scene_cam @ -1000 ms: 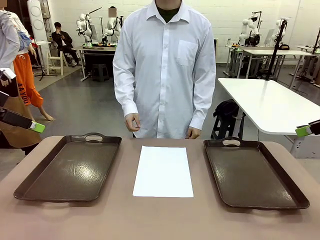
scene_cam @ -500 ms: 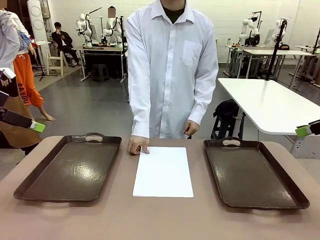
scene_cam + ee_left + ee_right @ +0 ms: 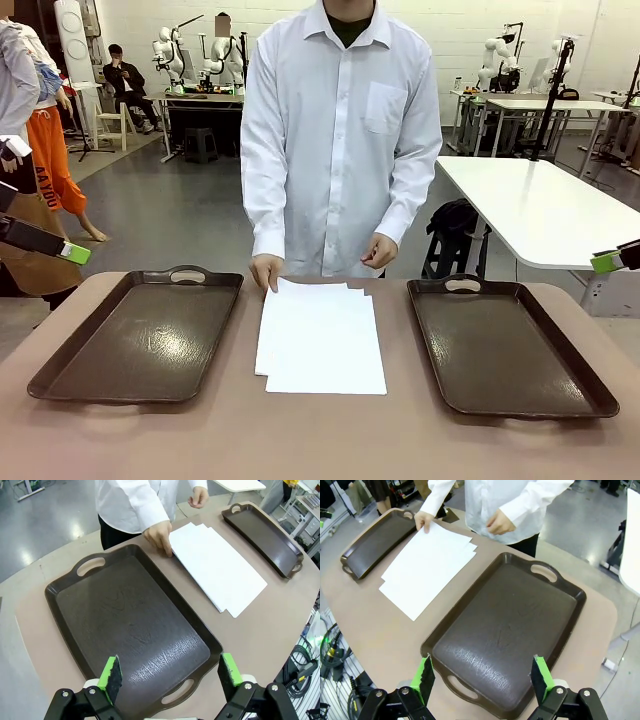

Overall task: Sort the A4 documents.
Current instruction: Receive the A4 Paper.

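Several A4 documents [image 3: 322, 345] fanned between left tray [image 3: 140, 340] and right tray [image 3: 500, 350] — person's hand [image 3: 266, 272] on corner; left gripper [image 3: 171, 671], right gripper [image 3: 482, 676] wide, empty.

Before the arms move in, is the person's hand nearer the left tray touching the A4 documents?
Touching. In the left wrist view the hand rests on the far corner of the A4 documents, with no gap between them.

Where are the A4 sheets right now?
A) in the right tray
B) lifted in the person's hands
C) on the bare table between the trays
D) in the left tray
C: the A4 documents lie fanned on the table between the left tray and the right tray, with a person's hand at their far corner.
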`<act>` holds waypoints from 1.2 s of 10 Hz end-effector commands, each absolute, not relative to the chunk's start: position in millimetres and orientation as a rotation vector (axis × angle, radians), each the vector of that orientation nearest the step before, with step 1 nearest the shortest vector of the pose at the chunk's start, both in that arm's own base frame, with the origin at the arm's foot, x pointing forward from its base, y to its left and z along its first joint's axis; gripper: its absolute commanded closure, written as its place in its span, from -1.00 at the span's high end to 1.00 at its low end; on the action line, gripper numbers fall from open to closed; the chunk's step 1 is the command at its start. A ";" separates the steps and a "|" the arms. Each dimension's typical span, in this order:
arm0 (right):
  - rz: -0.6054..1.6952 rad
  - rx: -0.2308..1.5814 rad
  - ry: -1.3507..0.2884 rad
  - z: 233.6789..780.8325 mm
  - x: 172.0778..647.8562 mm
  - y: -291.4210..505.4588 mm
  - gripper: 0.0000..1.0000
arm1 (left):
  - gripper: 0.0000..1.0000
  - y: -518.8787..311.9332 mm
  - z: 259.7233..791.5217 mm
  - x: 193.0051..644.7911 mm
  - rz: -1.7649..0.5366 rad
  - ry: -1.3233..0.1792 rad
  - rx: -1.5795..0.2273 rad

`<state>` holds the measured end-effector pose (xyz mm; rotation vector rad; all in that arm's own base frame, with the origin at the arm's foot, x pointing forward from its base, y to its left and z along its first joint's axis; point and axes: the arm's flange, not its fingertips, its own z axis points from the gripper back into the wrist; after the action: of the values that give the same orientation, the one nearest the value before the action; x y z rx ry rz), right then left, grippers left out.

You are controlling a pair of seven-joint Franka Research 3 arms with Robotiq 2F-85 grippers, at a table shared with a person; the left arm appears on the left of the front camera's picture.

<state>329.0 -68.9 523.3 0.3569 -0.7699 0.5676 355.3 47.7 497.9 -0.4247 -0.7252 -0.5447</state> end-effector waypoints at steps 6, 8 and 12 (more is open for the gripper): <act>0.579 0.368 -0.774 522.6 329.0 -68.8 1.00 | 1.00 49.1 496.3 355.8 -0.560 -0.733 -0.438; 0.579 0.368 -0.774 522.6 329.0 -68.8 1.00 | 1.00 49.1 496.3 355.8 -0.560 -0.733 -0.438; 0.579 0.368 -0.774 522.6 329.0 -68.8 1.00 | 1.00 49.1 496.3 355.8 -0.560 -0.733 -0.438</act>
<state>329.0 -68.9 523.3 0.3569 -0.7699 0.5677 355.2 47.6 497.9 -0.4250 -0.7251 -0.5447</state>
